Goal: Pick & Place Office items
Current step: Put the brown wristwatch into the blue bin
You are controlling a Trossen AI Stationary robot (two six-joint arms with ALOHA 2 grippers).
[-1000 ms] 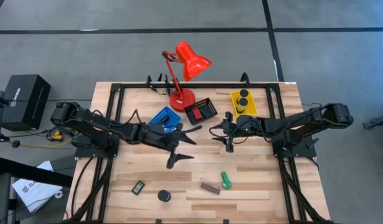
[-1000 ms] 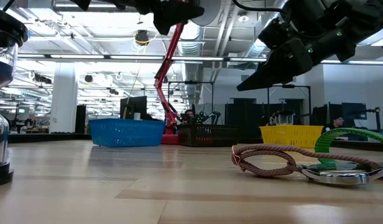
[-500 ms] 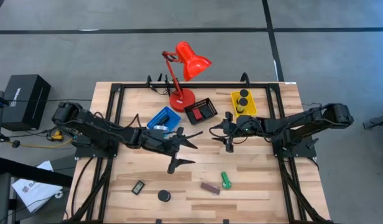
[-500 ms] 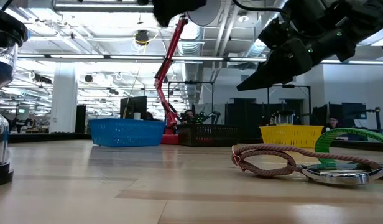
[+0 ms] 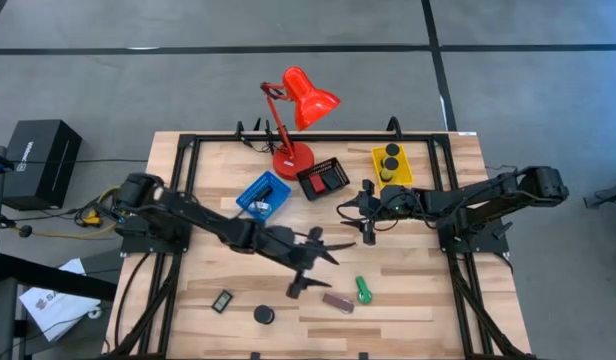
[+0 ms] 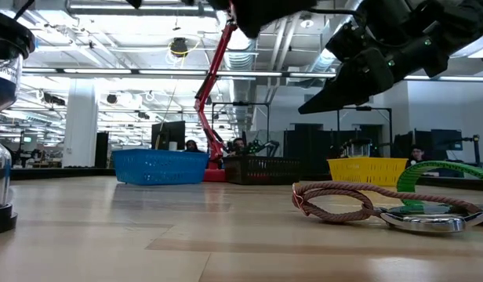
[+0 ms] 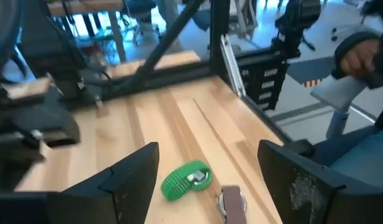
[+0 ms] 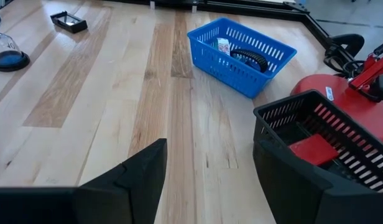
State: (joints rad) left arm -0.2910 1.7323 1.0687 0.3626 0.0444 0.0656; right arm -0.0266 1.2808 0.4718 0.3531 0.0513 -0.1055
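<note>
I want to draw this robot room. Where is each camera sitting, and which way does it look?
High view: above, looking straight down on the table, both arms, left pincer open.
Low view: table height, looking across at the trays; arms hang from above.
Left wrist view: on the left arm, past its open fingers at the green cylinder.
Right wrist view: on the right arm, right pincer open, facing the blue tray.
Shared: high and left wrist views both show the green cylinder.
</note>
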